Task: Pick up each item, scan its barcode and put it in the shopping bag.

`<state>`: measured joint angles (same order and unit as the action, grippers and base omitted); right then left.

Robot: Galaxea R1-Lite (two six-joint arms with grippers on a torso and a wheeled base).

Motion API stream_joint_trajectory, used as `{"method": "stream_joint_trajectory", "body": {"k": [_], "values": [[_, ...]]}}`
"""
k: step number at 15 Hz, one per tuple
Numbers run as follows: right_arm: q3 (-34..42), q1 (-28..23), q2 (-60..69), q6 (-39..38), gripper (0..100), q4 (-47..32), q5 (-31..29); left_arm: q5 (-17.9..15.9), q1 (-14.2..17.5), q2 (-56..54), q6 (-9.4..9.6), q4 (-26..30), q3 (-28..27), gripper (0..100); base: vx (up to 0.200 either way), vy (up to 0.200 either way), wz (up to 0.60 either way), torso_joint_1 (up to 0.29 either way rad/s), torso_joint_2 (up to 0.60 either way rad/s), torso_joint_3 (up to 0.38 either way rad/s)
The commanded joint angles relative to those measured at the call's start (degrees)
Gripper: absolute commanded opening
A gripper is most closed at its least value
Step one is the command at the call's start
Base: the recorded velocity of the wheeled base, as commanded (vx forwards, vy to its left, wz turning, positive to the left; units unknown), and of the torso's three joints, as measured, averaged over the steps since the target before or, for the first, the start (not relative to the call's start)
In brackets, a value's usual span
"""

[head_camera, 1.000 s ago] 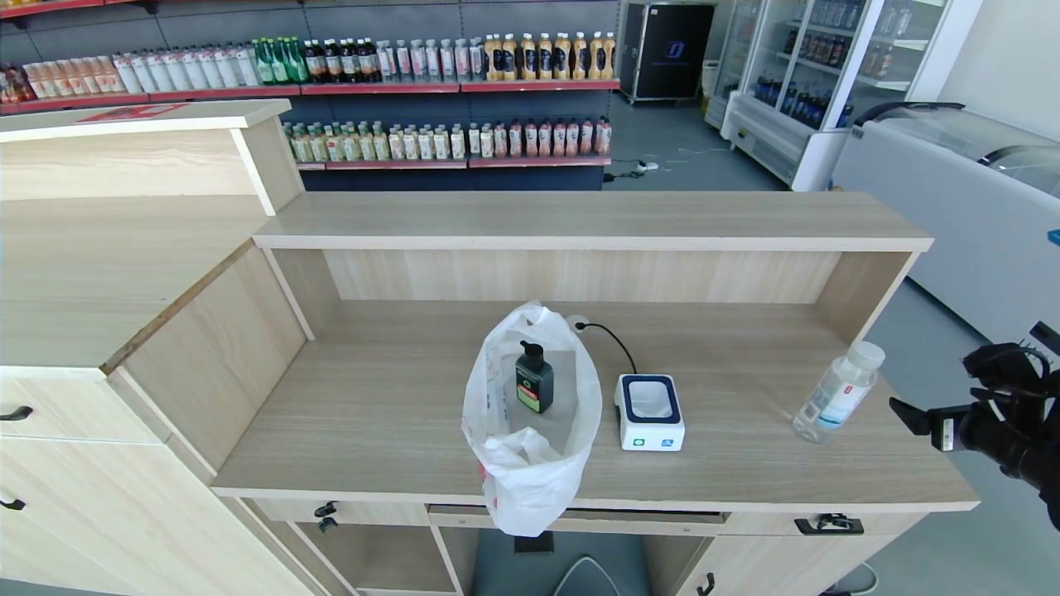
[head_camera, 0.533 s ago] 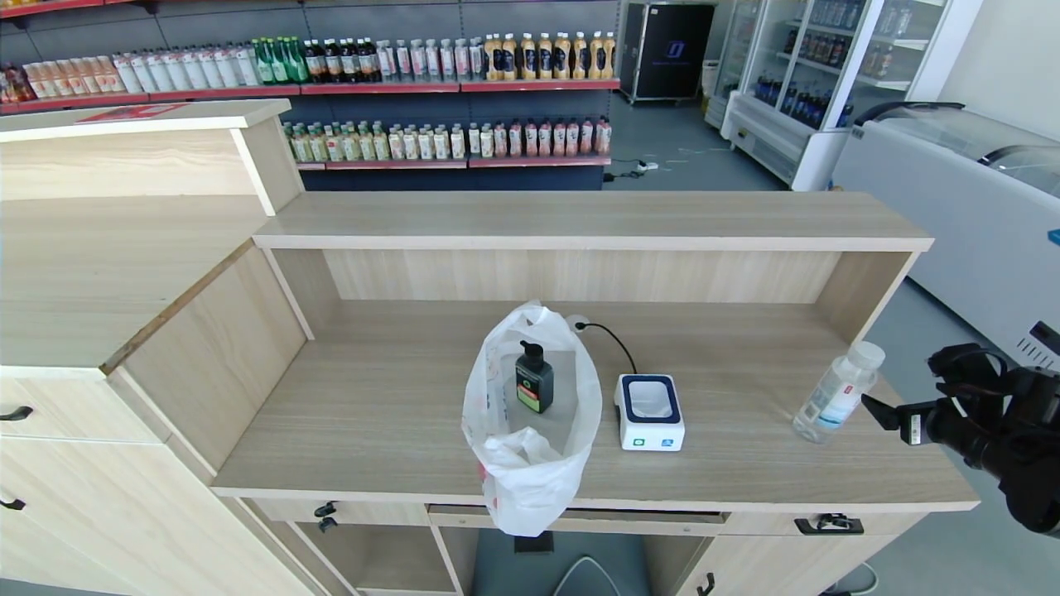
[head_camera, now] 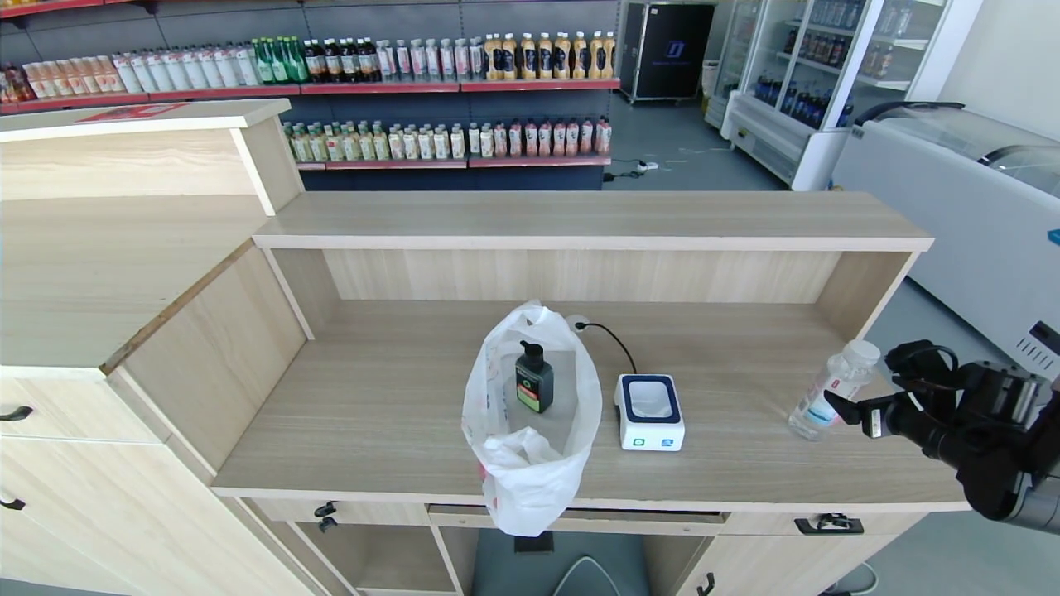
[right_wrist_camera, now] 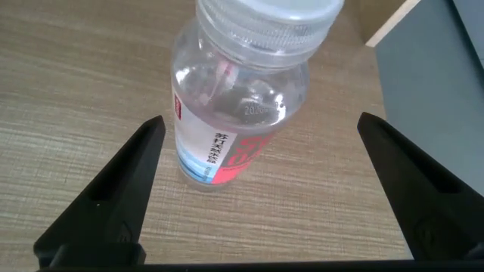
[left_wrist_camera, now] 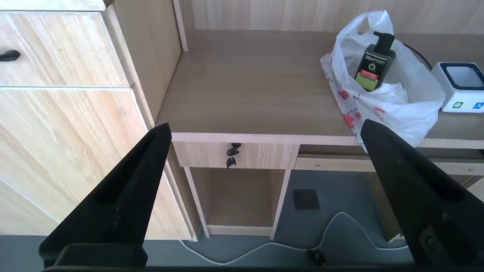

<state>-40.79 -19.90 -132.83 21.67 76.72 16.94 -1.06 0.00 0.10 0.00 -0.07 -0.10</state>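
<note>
My left hand [left_wrist_camera: 266, 130] hangs open off the near left of the pale wooden worktop [head_camera: 373, 414], out of the way. The white plastic shopping bag [head_camera: 530, 472] sags over the near edge, its mouth wide for drops. A black pump bottle [head_camera: 534, 381] stands inside. Just right, the white blue-framed scanner [head_camera: 651, 411] faces up for barcodes. Near the right edge, my right hand [right_wrist_camera: 259, 127] is spread wide either side of the clear white-capped plastic bottle [head_camera: 824, 382], apparently apart from it, ready to close on its body.

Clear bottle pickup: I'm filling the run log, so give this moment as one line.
stage: pre-grasp | right gripper open around clear bottle | left gripper open, off counter | pump bottle in shopping bag
</note>
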Motion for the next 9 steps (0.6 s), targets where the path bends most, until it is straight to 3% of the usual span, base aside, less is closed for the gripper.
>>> {"method": "stream_joint_trajectory", "body": {"k": [1,9], "values": [[-0.43,0.82,-0.77,0.03,100,0.01,0.11,0.01,0.0,-0.01,0.0,-0.01,0.01,100,0.0,0.0,0.0,0.0,0.0,0.0],[-7.81,3.46,-5.34,0.03,100,-0.95,0.46,0.01,0.0,-0.01,0.0,-0.01,0.01,100,0.0,0.0,0.0,0.0,0.0,0.0]]}}
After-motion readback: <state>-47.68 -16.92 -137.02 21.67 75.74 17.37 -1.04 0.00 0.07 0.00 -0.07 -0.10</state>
